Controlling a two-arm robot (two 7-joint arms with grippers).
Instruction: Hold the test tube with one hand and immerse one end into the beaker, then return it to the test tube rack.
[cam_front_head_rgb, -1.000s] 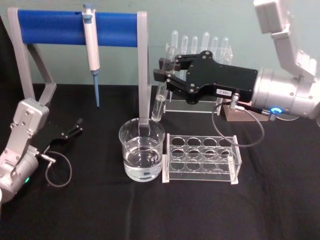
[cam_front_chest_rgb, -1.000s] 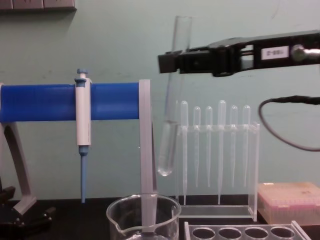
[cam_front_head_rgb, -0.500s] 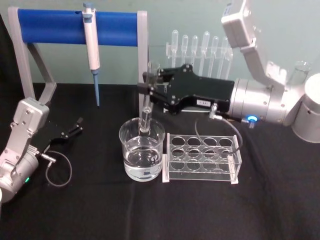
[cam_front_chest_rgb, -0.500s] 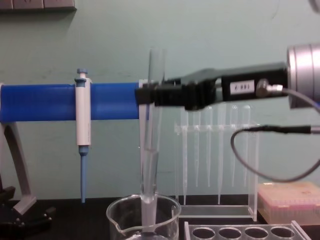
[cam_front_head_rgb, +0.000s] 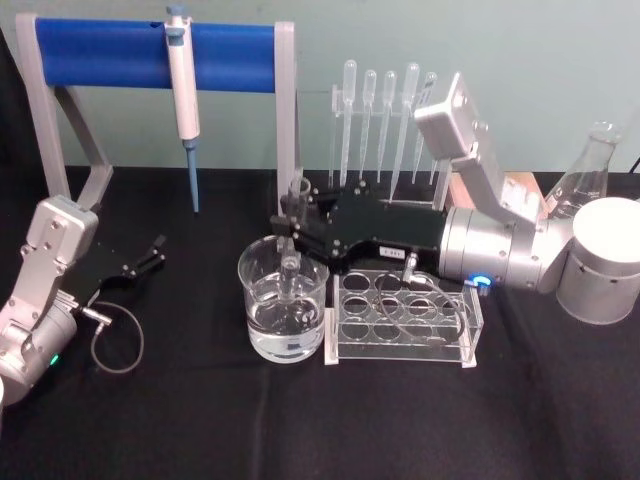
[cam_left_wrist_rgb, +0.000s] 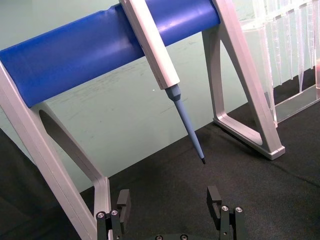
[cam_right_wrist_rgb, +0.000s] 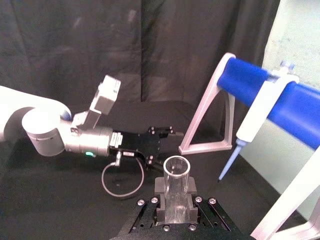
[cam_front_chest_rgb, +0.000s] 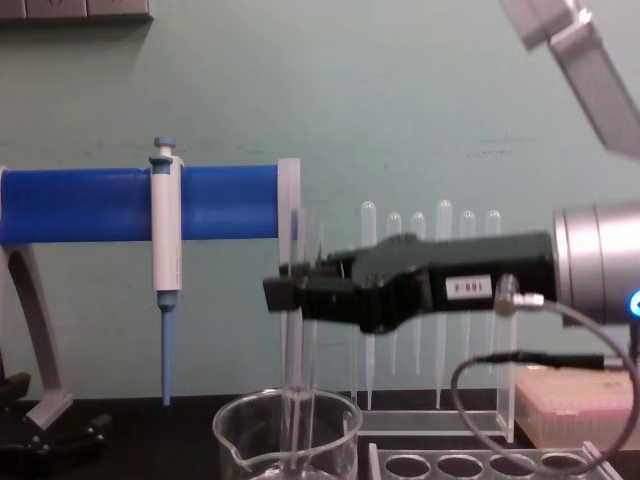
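Lower than half a second ago, the right arm's black two-jaw gripper now stands just above the rim of the wide clear glass beaker. It is clamped on the long clear glass test tube below its rimmed mouth. That one tube is upright, its round end down inside the beaker toward the back wall; whether the tip meets the clear liquid is not plain. A grey stand post rises close behind the tube.

The one beaker sits just beside the left end of the clear acrylic test tube rack, which has eight round openings in two rows of four. Farther back, six thin plastic pipettes show, and one white-and-blue pipettor hangs from the blue bar. The left gripper rests on the black cloth well apart, jaws spread.
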